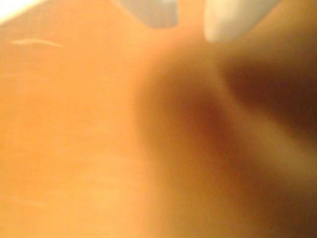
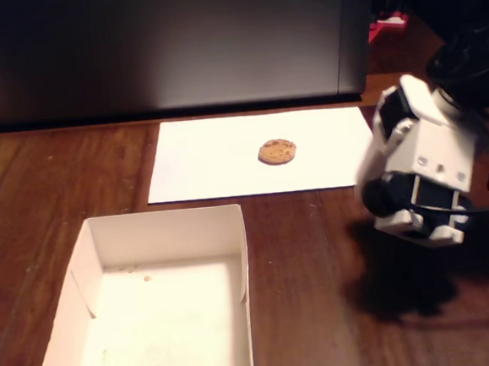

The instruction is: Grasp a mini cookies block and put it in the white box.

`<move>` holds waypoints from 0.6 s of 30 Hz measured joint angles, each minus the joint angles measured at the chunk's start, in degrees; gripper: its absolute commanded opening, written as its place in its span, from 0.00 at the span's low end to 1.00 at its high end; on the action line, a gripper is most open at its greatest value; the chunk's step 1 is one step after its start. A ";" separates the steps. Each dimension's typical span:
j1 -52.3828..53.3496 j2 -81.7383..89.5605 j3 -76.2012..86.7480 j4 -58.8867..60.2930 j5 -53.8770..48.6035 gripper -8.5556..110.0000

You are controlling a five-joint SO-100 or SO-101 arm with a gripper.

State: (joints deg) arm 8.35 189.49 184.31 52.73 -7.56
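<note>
The mini cookies block (image 2: 277, 152) is a small round golden-brown cookie lying on a flat white paper sheet (image 2: 209, 164) at the back of the table in the fixed view. The white box (image 2: 82, 272) stands open and empty at the front left. My arm (image 2: 422, 177) is folded low at the right, well away from both cookie and box. The wrist view is a close blur of the wooden table. My gripper (image 1: 190, 29) shows only as two pale fingertips (image 1: 230, 22) at the top edge. I cannot tell how the jaws stand. Nothing shows between them.
The table is dark brown wood (image 2: 321, 296). A dark panel (image 2: 174, 44) runs along the back edge, and a red object (image 2: 388, 11) stands behind it at the back right. The arm throws a shadow on the wood beneath it.
</note>
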 measured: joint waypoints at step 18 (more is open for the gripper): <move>2.90 -9.32 -12.13 -18.72 -3.69 0.08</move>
State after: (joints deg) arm 11.25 180.18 172.18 34.01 -11.25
